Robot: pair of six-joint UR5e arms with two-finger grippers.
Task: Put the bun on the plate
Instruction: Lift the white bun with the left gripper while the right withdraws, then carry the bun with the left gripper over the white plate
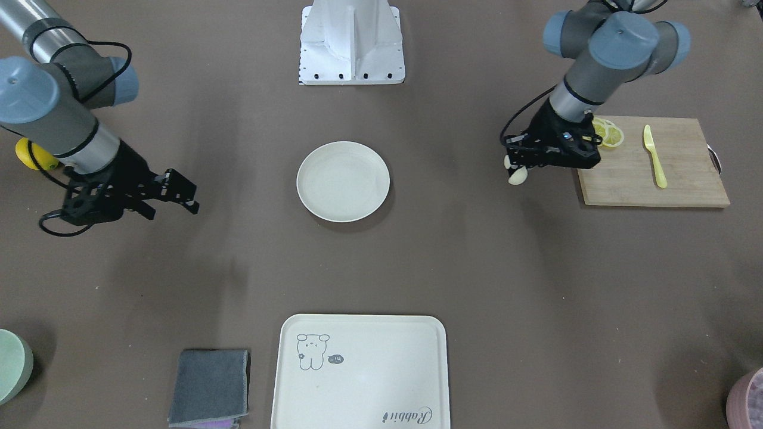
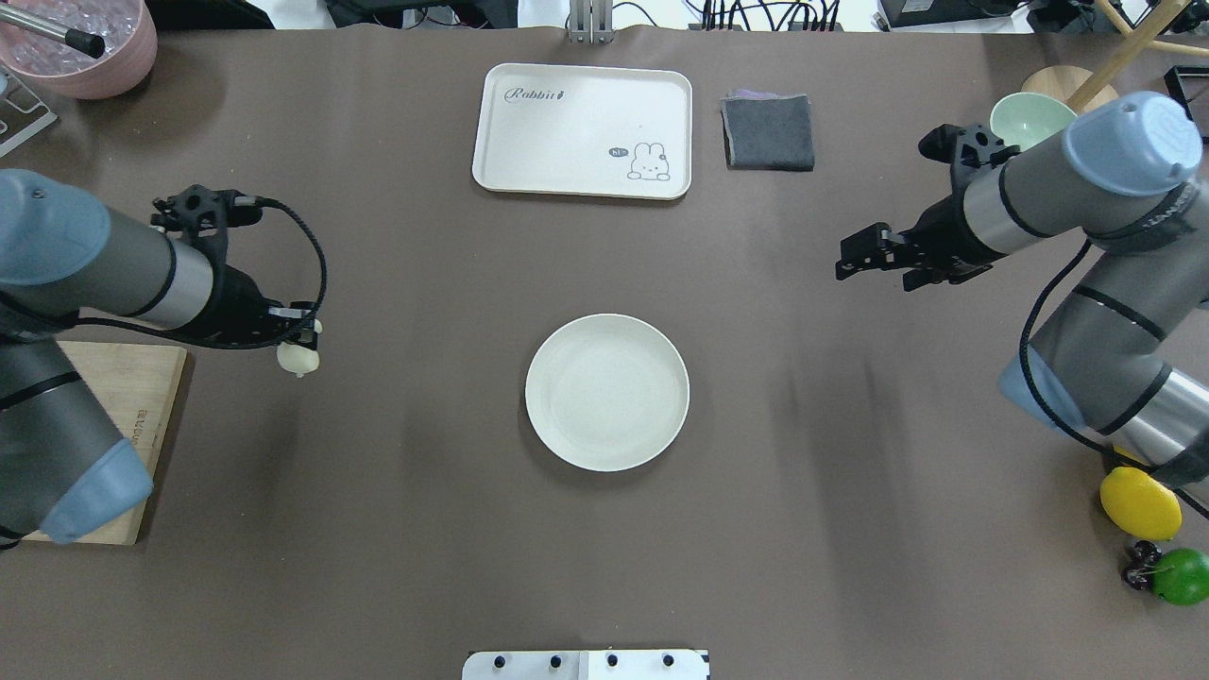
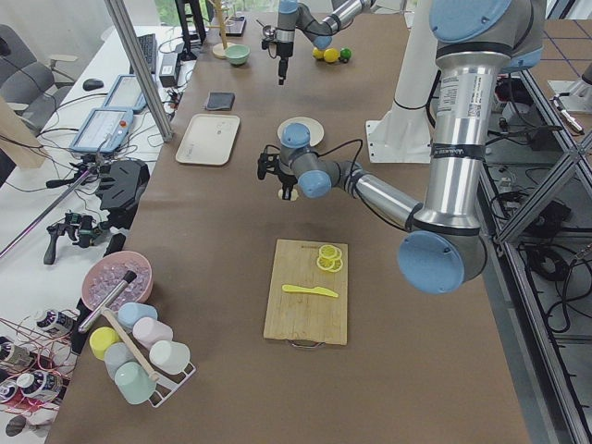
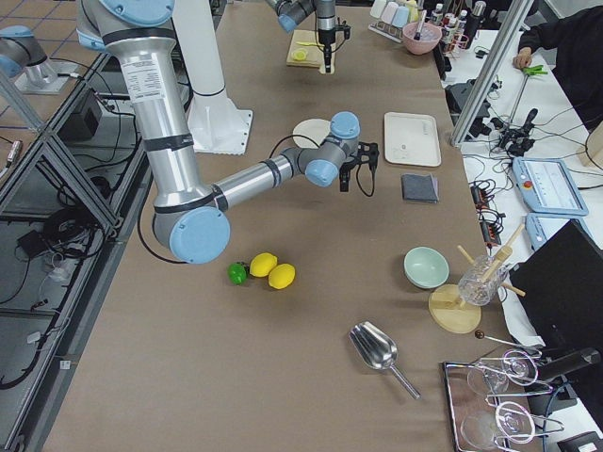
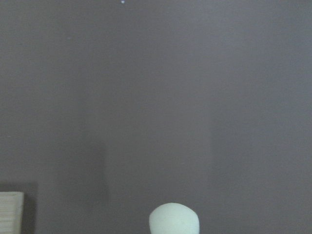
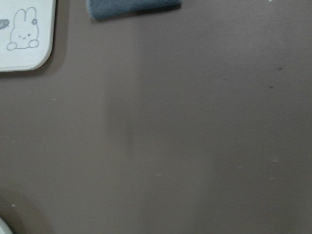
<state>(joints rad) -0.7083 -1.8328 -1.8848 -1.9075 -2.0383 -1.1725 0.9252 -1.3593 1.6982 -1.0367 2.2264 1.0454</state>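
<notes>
The bun [image 1: 517, 174], a small pale cream lump, hangs above the brown table in my left gripper [image 1: 517, 167], which is shut on it. It shows under the same gripper [image 2: 304, 342] in the overhead view as the bun [image 2: 298, 358], and at the bottom edge of the left wrist view [image 5: 174, 219]. The round off-white plate [image 1: 343, 182] lies bare at the table's middle [image 2: 607, 392], well apart from the bun. My right gripper [image 1: 173, 196] hovers open and holds nothing on the plate's other side [image 2: 855, 257].
A wooden cutting board [image 1: 685, 185] with lemon slices [image 1: 608, 132] and a yellow knife [image 1: 654, 156] lies behind my left gripper. A cream tray [image 2: 583, 130] and a grey cloth [image 2: 769, 132] lie at the far edge. Lemons [image 2: 1140, 502] and a lime [image 2: 1181, 576] sit near the right arm.
</notes>
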